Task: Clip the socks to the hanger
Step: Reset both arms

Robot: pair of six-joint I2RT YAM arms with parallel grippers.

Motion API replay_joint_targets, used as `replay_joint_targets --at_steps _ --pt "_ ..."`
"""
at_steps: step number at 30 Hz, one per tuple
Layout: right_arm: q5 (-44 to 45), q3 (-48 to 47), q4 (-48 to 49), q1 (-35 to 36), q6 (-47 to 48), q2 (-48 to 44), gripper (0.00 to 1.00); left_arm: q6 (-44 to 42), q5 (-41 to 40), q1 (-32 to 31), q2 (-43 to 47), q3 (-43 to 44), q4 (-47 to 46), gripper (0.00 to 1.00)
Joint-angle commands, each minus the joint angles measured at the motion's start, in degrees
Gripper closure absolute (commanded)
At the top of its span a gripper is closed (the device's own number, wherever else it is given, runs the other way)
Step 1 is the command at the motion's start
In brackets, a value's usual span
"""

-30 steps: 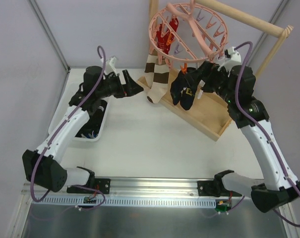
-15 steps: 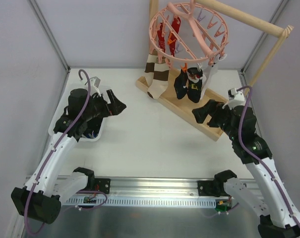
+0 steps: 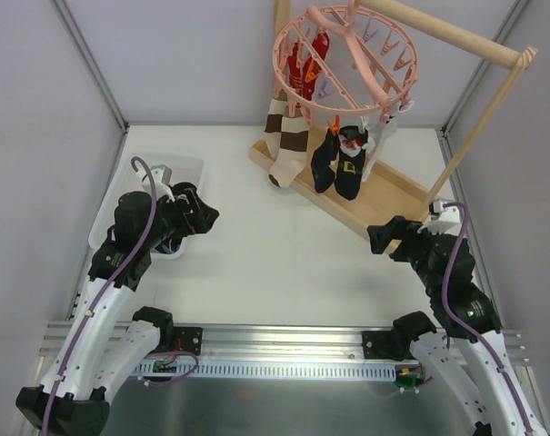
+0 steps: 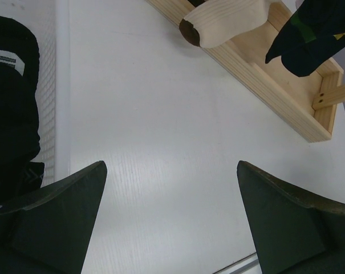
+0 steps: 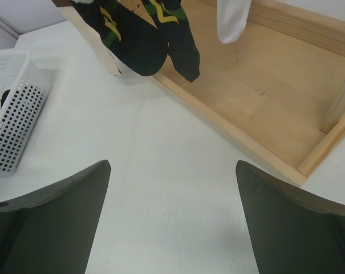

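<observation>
- Table [image 3: 256, 241]: white top, both arms bolted at the near edge.
- Wooden stand [image 3: 397, 204]: its tray sits at the table's far right corner, set diagonally, w/ a rod across the top.
- Hanger [image 3: 347, 41]: pink ring hung from the rod, above the tray's far end, clips all round the rim.
- Basket [image 3: 191, 168]: white, perforated, at the table's left edge. We see dark fabric inside.
- Left gripper [image 4: 171, 166]: fingers wide apart, nothing between them. It's by the basket's right side, pointing towards the stand.
- Right gripper [image 5: 172, 165]: fingers also wide apart and empty, high over the table just off the tray's near edge.
- Striped sock [image 3: 284, 145]: brown and white, hangs off the ring's left side, toe at the tray's far-left end.
- Socks [image 3: 338, 168]: two dark ones w/ yellow marks, clipped side by side at the ring's near rim, over the tray. We can't tell if the toes touch the wood.
- White sock [image 3: 384, 127]: hangs just right of the dark pair.
- Red socks [image 3: 302, 68]: clipped at the ring's left side.
</observation>
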State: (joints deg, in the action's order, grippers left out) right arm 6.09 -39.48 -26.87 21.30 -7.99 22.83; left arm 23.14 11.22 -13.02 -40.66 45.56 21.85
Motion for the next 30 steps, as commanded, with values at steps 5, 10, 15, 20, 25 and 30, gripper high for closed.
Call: replay_joint_targets --at_steps 5,10,15,20,25,30 --pt "3.4 -1.4 1.0 0.2 3.2 1.1 0.04 -2.0 -0.7 0.5 -1.0 0.2 -0.7 0.01" --pt "2.3 -0.9 2.4 0.2 3.2 3.2 0.03 -1.7 -0.6 0.5 -0.9 0.3 -0.7 0.01" --pt "3.0 -1.2 3.4 0.2 3.9 3.9 0.04 -1.5 -0.2 0.5 -1.3 0.6 -0.7 0.01" --pt "2.1 -0.9 5.6 0.3 4.4 4.7 0.04 -1.2 -0.6 0.5 -1.5 0.7 -0.8 0.01" --pt "0.5 -0.3 9.2 0.2 5.1 5.8 0.04 -1.0 -1.1 0.4 -4.9 1.5 -0.7 0.01" --pt "-2.3 -0.3 13.1 0.2 6.4 7.9 0.04 1.5 -1.1 0.5 -10.9 6.5 -0.1 0.01"
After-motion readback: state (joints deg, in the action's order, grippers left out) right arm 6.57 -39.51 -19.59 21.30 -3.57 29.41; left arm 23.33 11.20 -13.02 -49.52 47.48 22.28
